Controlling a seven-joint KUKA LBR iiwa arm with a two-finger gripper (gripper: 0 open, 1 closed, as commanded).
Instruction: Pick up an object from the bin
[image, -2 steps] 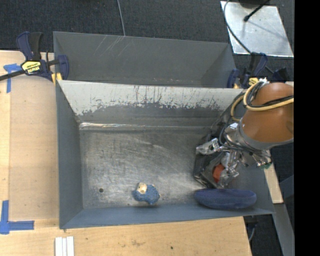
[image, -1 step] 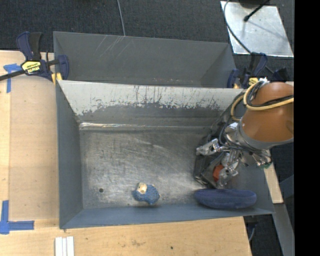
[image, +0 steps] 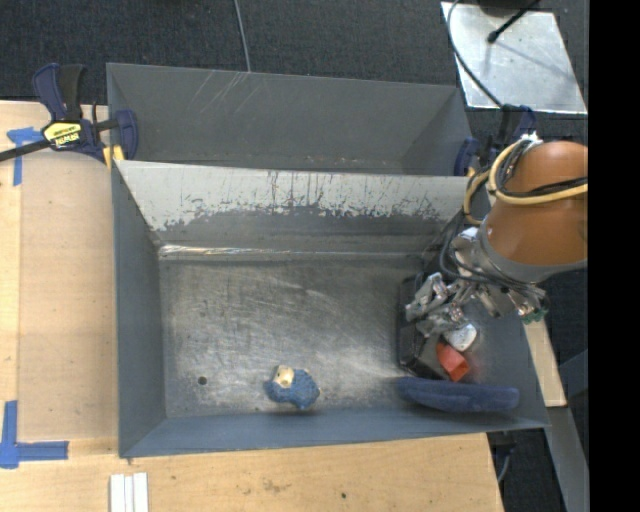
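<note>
The gripper (image: 440, 305) hung low over the small heap in the bin's right near corner. Whether it was released or clenched could not be told, as its metal parts merged with the clutter beneath, and nothing could be seen held in it. The step in hand looked like settling on one piece of that heap.

Nearest lay a long, soft-looking dark blue thing (image: 460, 397) along the foot of the near wall. Just behind it was a small red block (image: 455, 366), with a pale grey-white piece (image: 462, 336) touching it on the far side. A black thing (image: 412, 335) stood against these on the left, directly under the gripper.

To do this well, the descent would need to be centred on one item only, probably the red block or the pale piece. It should keep off the right wall, which stood close by. The blue thing would likely sag if taken at one end, so a grasp at its middle would serve better. The crowding risked two things being pinched together, or one being nudged aside.

As for the bin (image: 300, 432), its grey floor lay mostly bare. Close to the near wall, about midway along and well apart from the heap, sat a small blue lump (image: 297, 392). A cream bit (image: 284, 377) touched its upper left side. Beyond them the floor was scuffed and carried nothing, up to the far sloped wall with its dark streaks.
</note>
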